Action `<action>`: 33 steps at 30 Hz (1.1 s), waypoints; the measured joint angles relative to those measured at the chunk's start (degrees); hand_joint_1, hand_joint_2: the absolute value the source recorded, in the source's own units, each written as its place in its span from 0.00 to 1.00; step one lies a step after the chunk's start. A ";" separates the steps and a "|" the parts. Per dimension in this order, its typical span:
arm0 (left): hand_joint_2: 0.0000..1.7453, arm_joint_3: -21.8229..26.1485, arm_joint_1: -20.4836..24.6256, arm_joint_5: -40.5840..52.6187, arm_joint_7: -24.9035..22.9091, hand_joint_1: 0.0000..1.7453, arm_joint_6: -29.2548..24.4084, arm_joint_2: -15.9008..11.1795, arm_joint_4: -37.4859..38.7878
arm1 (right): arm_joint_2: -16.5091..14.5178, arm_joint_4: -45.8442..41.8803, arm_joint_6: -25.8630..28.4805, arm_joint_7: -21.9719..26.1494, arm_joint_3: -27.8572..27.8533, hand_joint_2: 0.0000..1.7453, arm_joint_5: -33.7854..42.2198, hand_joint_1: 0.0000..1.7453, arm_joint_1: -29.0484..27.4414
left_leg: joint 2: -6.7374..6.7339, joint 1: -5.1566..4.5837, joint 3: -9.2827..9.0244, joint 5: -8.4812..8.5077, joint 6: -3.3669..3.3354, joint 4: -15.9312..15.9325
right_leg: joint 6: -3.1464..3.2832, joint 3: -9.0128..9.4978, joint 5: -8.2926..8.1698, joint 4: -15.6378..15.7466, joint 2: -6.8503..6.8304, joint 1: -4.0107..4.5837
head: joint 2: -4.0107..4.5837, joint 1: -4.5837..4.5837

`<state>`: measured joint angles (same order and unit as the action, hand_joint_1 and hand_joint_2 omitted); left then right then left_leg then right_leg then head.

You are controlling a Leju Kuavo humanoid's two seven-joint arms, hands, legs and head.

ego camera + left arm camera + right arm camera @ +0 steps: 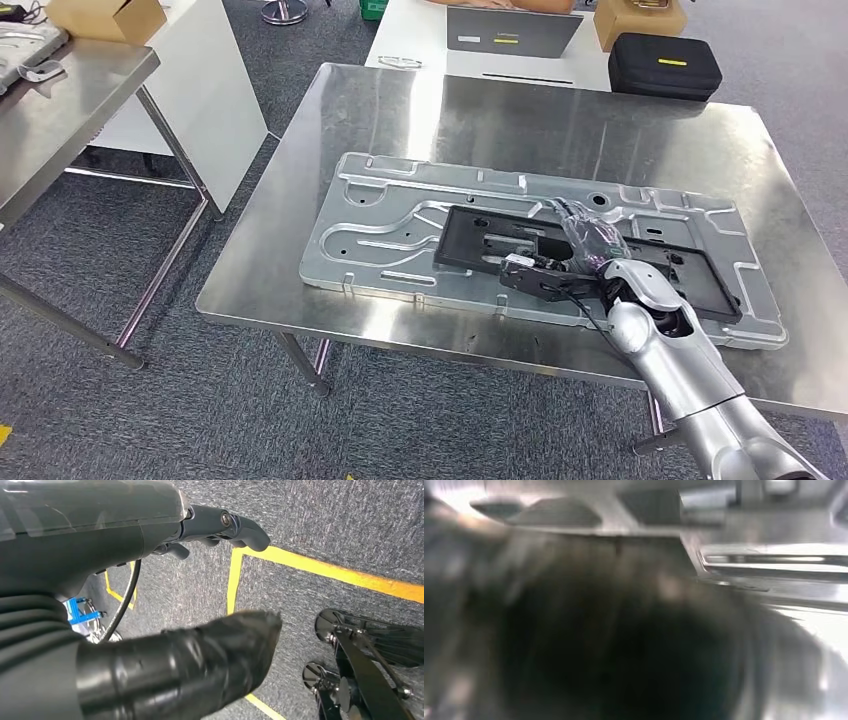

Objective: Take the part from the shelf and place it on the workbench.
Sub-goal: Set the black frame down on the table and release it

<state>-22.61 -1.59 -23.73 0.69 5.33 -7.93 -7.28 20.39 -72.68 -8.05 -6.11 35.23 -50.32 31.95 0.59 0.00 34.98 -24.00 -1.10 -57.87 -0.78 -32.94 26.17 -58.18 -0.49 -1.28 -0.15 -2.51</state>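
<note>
Flat on the workbench (400, 110): silver panel (400, 230) under black part (480, 240).

Workbench (400, 140): brushed steel, glossy, throws glare. Under the right hand's (590, 240) fingers – a pressed panel (400, 225) of matt silver metal, ribbed, carrying a matt black plastic-looking frame (480, 240). Hand itself is wrapped in clear shiny film; the arm shell is smooth satin silver. Left hand (150, 580): matt grey ribbed cover, thumb glossy black – below its fingers, rough grey carpet (325, 520) with yellow tape (320, 569).
</note>
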 joint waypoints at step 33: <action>0.00 -1.06 0.10 1.69 -2.23 0.00 -2.57 -0.22 0.02 | -2.74 -6.56 2.93 2.91 0.20 0.00 5.28 0.00 -2.49 | -0.27 0.66 6.03 -8.12 2.83 -16.80 | 2.37 -2.81 -1.61 -1.09 0.11 0.07 | -0.01 0.04</action>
<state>-23.66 -1.49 -22.03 -1.54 2.76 -8.15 -7.26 17.64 -79.24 -5.11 -3.20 35.43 -45.04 29.46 0.32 0.65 41.02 -32.12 1.73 -74.66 1.60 -35.75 24.55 -59.27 -0.39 -1.21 -0.15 -2.48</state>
